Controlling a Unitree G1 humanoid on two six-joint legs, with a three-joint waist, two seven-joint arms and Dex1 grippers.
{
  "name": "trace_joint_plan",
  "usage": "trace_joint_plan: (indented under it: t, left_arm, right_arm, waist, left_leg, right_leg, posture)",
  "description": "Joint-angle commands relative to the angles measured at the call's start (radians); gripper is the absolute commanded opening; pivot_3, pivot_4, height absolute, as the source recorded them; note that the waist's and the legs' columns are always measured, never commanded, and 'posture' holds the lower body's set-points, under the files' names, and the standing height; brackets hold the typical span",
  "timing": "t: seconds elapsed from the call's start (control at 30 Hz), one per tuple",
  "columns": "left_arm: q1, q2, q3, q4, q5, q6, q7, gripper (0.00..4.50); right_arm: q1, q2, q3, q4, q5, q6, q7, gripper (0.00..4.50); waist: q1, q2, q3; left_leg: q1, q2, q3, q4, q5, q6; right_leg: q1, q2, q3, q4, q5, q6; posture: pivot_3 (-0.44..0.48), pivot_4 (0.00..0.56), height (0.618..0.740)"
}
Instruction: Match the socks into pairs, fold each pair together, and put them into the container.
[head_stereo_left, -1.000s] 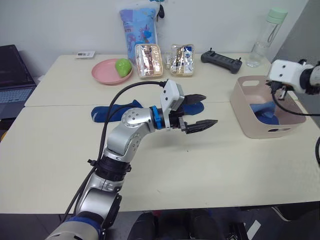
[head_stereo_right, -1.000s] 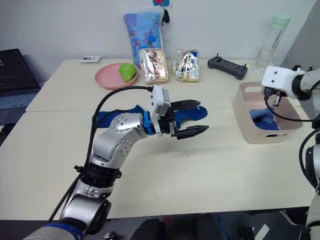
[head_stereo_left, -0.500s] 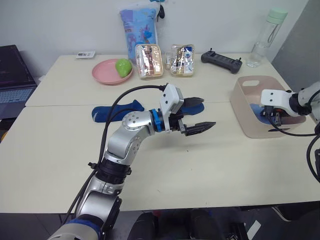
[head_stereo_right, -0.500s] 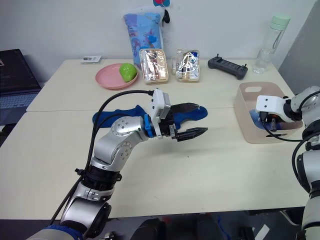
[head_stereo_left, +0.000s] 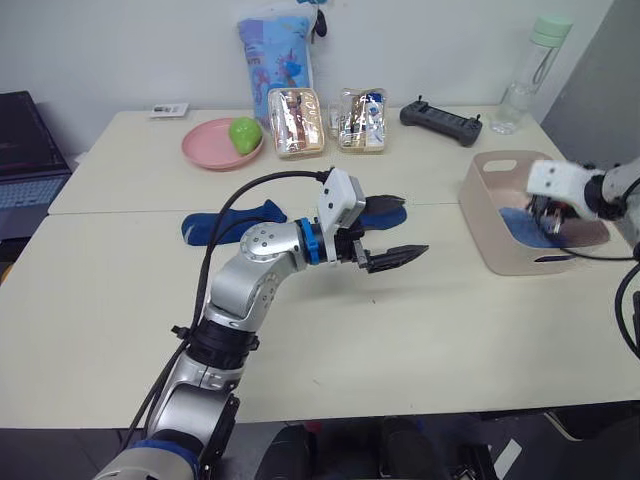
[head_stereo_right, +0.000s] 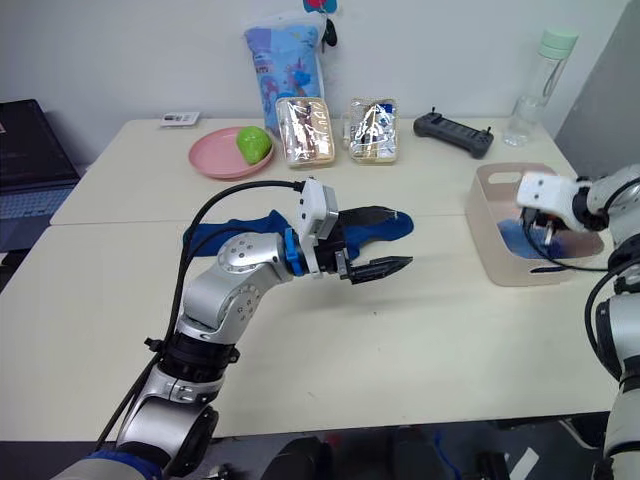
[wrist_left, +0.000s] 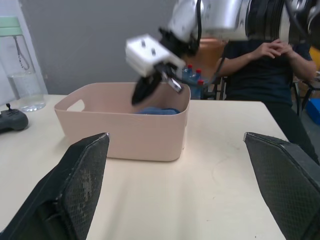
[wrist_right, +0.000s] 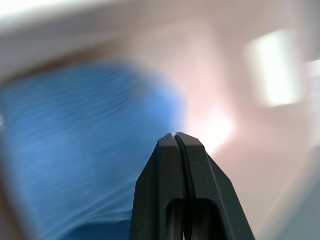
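R hand (wrist_right: 179, 142) sits over the container (head_stereo_left: 500, 250), fingers pressed together w/ nothing between them, tips just above a blue sock (wrist_right: 80, 150) lying inside the tub. From the L wrist view the same hand (wrist_left: 150, 90) dips in over the tub's rim. Container is pale pink, at the R end of the counter (head_stereo_left: 400, 330).

L hand (head_stereo_left: 395, 228) hovers mid-counter, fingers spread wide, holding nothing, pointed toward the container. Behind it on the counter lie more socks: a blue one (head_stereo_left: 225, 222) to its L, and a dark one (head_stereo_right: 370, 222) just behind the fingers.

Far edge of counter: pink plate (head_stereo_left: 215, 148) w/ green fruit (head_stereo_left: 245, 131), two clear snack boxes (head_stereo_left: 298, 108), black controller (head_stereo_left: 440, 116), water bottle (head_stereo_left: 525, 75). A person (wrist_left: 265, 65) sits beyond the counter.
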Motion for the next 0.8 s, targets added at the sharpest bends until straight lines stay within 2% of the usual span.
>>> trace_joint_plan:
  t: [0.03, 0.1, 0.17, 0.3, 0.47, 0.53, 0.63, 0.8]
  left_arm:
    - [0.005, 0.030, 0.048, -0.036, -0.001, -0.034, 0.007, 4.50]
    - [0.016, 0.052, 0.072, -0.029, 0.006, -0.050, 0.019, 4.50]
    - [0.034, 0.073, 0.113, -0.019, 0.007, -0.062, 0.046, 4.50]
    - [0.101, 0.131, 0.222, 0.004, 0.022, -0.092, 0.121, 4.50]
    - [0.222, 0.194, 0.300, 0.002, 0.063, -0.140, 0.175, 4.50]
    - [0.297, 0.215, 0.325, -0.027, 0.059, -0.141, 0.182, 4.50]
    - [0.399, 0.215, 0.363, -0.076, 0.038, -0.140, 0.210, 4.50]
    - [0.672, 0.119, 0.425, -0.179, 0.024, -0.179, 0.303, 4.50]
  right_arm:
    - [-0.049, -0.010, -0.099, -0.060, 0.098, 0.002, -0.050, 0.20]
    - [-0.035, 0.010, -0.162, -0.120, 0.173, 0.037, -0.042, 0.69]
    - [0.035, 0.039, -0.227, -0.263, 0.263, 0.102, -0.032, 1.29]
    - [0.395, 0.151, -0.363, -0.898, 0.483, 0.454, -0.084, 2.68]
    - [0.757, 0.289, -0.381, -1.433, 0.565, 0.740, -0.246, 4.45]
    - [0.888, 0.347, -0.365, -1.560, 0.558, 0.782, -0.319, 4.45]
    - [1.024, 0.384, -0.331, -1.650, 0.511, 0.753, -0.388, 4.45]
    - [1.293, 0.487, -0.295, -1.656, 0.452, 0.619, -0.519, 4.45]
  waist:
    - [0.001, 0.000, 0.000]
    - [0.001, 0.000, 0.000]
    - [0.001, 0.000, 0.000]
    - [0.003, 0.000, -0.001]
    - [0.012, 0.001, -0.002]
    - [0.018, 0.001, -0.003]
    - [0.027, 0.001, -0.002]
    - [0.029, 0.001, -0.006]
  left_leg:
    - [0.000, 0.000, 0.000, 0.000, 0.000, 0.000]
    - [0.000, 0.000, 0.000, 0.000, 0.000, 0.000]
    - [0.000, 0.000, 0.000, 0.000, 0.000, 0.000]
    - [-0.001, 0.002, -0.002, 0.000, 0.000, 0.000]
    - [-0.008, 0.001, -0.005, 0.003, 0.000, 0.000]
    - [-0.009, 0.001, -0.007, 0.002, 0.000, 0.000]
    - [-0.009, 0.001, -0.007, 0.002, 0.000, 0.000]
    - [-0.003, 0.001, -0.007, 0.002, -0.003, 0.004]
  right_leg:
    - [0.000, 0.000, 0.000, 0.000, 0.000, 0.000]
    - [0.000, 0.000, 0.000, 0.000, 0.000, 0.000]
    - [0.000, 0.000, 0.000, 0.000, 0.000, 0.000]
    - [0.001, 0.000, -0.002, 0.000, 0.000, 0.000]
    - [-0.005, 0.000, -0.004, 0.003, 0.000, 0.000]
    - [-0.005, 0.000, -0.005, 0.001, 0.000, 0.000]
    - [-0.005, 0.000, -0.004, 0.000, 0.000, 0.001]
    - [0.001, 0.000, -0.005, -0.001, 0.004, 0.000]
  posture:
    - [0.000, 0.150, 0.740]
    - [0.000, 0.150, 0.740]
    - [0.000, 0.150, 0.740]
    - [0.000, 0.150, 0.740]
    - [0.000, 0.150, 0.740]
    - [0.000, 0.150, 0.740]
    - [0.000, 0.150, 0.740]
    - [0.000, 0.150, 0.740]
